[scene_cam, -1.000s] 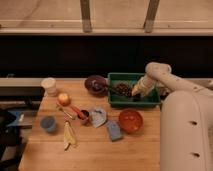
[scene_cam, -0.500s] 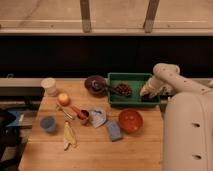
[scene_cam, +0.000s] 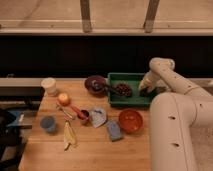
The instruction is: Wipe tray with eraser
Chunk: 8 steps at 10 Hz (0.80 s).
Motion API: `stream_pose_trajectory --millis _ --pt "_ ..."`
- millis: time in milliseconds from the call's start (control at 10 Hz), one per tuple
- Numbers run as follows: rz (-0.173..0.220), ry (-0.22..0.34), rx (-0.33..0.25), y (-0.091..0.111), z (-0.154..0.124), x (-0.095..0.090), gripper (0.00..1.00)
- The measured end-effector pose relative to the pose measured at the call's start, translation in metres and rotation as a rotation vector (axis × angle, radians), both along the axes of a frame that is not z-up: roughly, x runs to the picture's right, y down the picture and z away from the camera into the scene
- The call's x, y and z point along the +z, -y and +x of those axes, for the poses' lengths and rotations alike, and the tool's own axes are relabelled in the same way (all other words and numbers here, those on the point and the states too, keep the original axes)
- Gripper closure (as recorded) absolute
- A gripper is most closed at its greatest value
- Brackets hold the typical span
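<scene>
The shallow dark-green rectangular plastic tray (scene_cam: 131, 80) lies at the far right of the wooden worktop (scene_cam: 92, 150), within the arm's easy reach. The claw (scene_cam: 145, 90) hangs low over its right end (placed for wiping, I judge). Whether it holds anything, I cannot tell.

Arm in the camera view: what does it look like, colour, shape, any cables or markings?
The arm is off-white, built of thick, smooth, rounded shells with a bulbous joint near the top. A few small dark dots mark the wide lower shell. No loose cables or lettering show. The hand, at the right end of the green tray, looks darker.
</scene>
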<state>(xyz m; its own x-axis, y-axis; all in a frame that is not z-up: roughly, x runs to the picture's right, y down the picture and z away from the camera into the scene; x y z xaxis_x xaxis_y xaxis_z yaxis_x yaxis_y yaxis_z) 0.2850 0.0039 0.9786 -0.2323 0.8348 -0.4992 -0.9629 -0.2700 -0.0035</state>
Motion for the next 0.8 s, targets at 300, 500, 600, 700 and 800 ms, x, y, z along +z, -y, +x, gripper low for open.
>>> stream_pose_trajectory --millis 300,500,600,700,800 --pt "0.009 0.047 -0.059 -0.014 -0.029 -0.016 0.89" --pt "0.009 0.039 -0.063 -0.022 -0.028 -0.027 0.89" --pt "0.007 0.024 -0.051 -0.025 -0.019 -0.03 0.89" --pt "0.009 0.001 -0.03 -0.027 -0.005 -0.034 0.89" --pt "0.015 -0.036 -0.003 -0.026 0.017 -0.035 0.89"
